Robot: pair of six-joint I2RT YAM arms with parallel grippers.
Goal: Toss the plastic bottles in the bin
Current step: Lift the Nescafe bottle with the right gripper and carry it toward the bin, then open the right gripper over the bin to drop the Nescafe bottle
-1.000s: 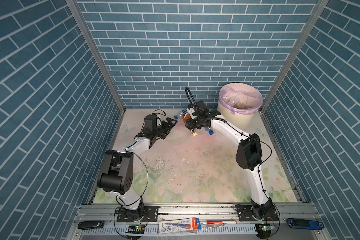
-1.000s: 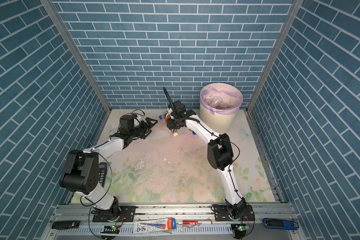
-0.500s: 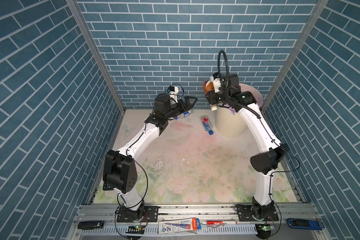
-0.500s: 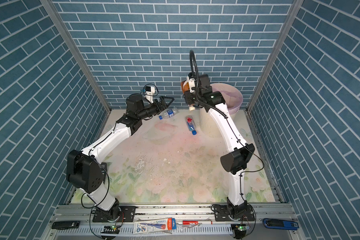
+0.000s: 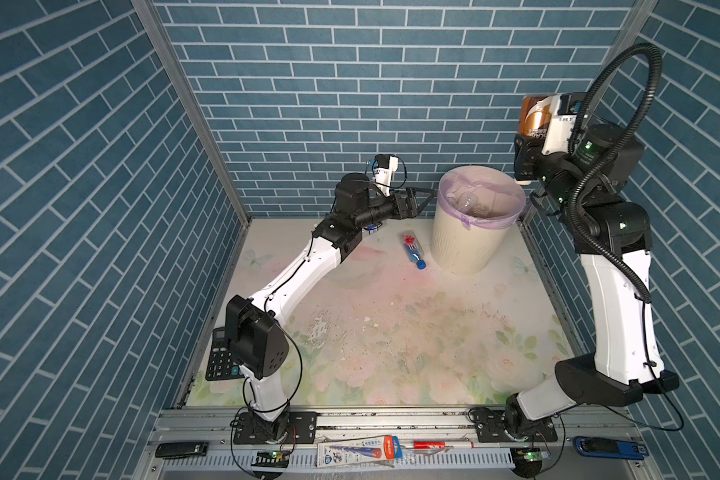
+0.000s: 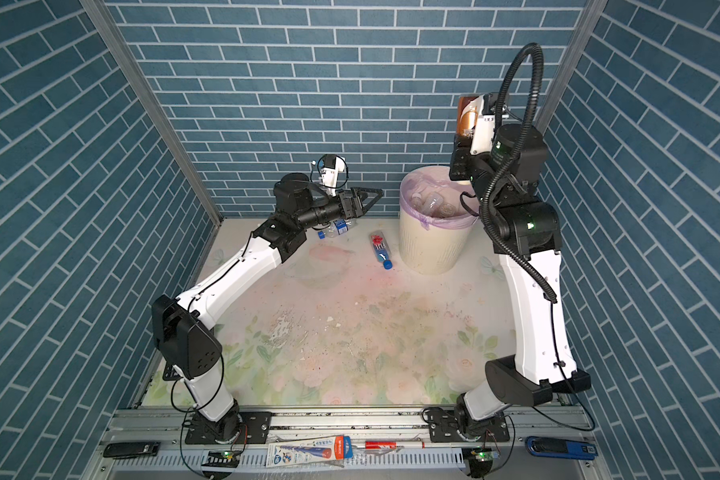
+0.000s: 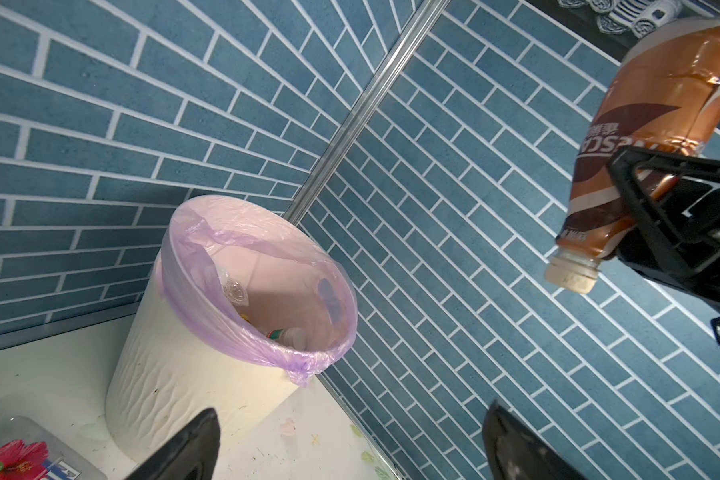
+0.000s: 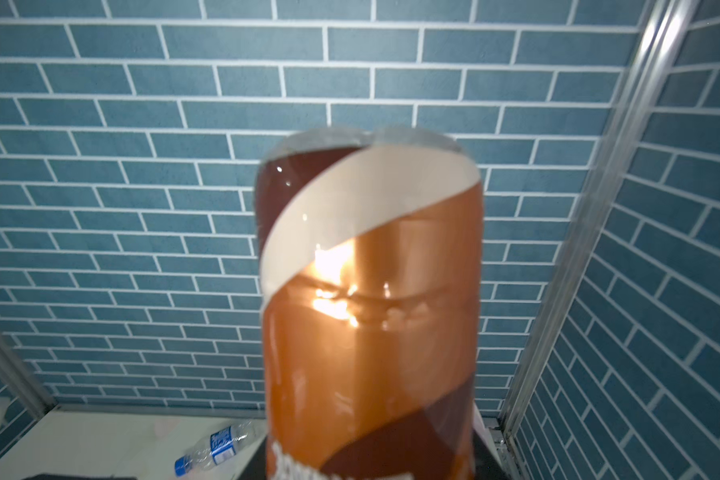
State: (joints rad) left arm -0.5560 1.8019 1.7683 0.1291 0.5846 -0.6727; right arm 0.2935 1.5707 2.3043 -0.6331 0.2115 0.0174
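My right gripper [image 5: 526, 154] is shut on a brown plastic bottle [image 5: 535, 116] [image 8: 371, 311], cap end down, held high above the right side of the bin's rim. The bin [image 5: 474, 245] [image 7: 175, 374] is cream, ribbed and lilac-lined, and several clear bottles [image 6: 431, 203] lie inside. My left gripper [image 5: 422, 199] [image 7: 354, 409] stands open and empty, level with the rim on the bin's left. A clear bottle with a red flower label [image 5: 412, 249] lies on the mat beside the bin. Another with a blue label [image 6: 335, 228] [image 8: 217, 449] lies under the left arm.
Blue brick walls enclose the mat on three sides, and the bin stands in the far right corner. A black calculator [image 5: 221, 357] lies at the mat's left edge behind the left arm's base. A tube pack [image 5: 354, 451] and small devices sit on the front rail.
The right arm has lifted the brown bottle off the mat and swung it right, high over the bin. The left arm has risen and reached toward the bin, still open.
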